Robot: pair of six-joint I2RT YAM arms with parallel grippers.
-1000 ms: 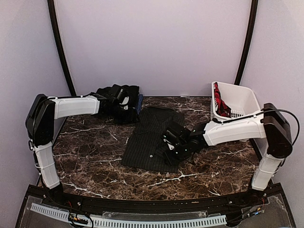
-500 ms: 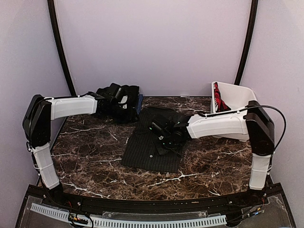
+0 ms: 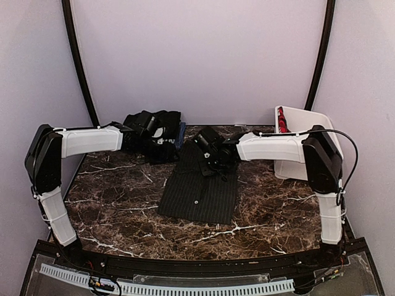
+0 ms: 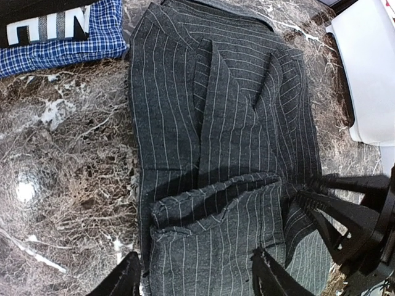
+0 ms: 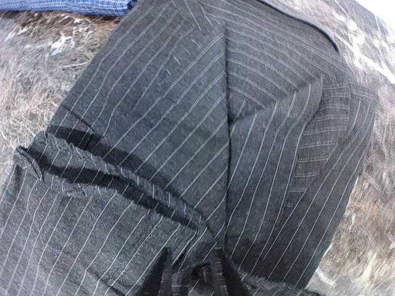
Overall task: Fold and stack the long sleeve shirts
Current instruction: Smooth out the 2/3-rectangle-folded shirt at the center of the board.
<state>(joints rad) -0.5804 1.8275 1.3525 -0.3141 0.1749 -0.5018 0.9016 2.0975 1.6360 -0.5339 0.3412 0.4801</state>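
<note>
The black pinstriped long sleeve shirt (image 3: 200, 188) lies flat mid-table, with a flap doubled over toward its far end (image 4: 216, 209). My right gripper (image 3: 208, 153) hovers over that far end, its jaws slightly apart and opening. At the back left, beside a heap of black shirts (image 3: 162, 134), my left gripper (image 3: 147, 126) hangs open. In the left wrist view its fingers (image 4: 126, 277) stand wide apart with nothing between them. A blue checked shirt lies beside the heap.
A white plastic basket (image 3: 311, 132) stands at the back right with red cloth (image 3: 282, 123) inside; its rim (image 4: 370, 74) is close to the shirt's right side. Bare marble (image 3: 111, 191) lies on both sides of the shirt.
My right gripper has travelled from the shirt's near right part toward the far end. The left arm has barely moved.
</note>
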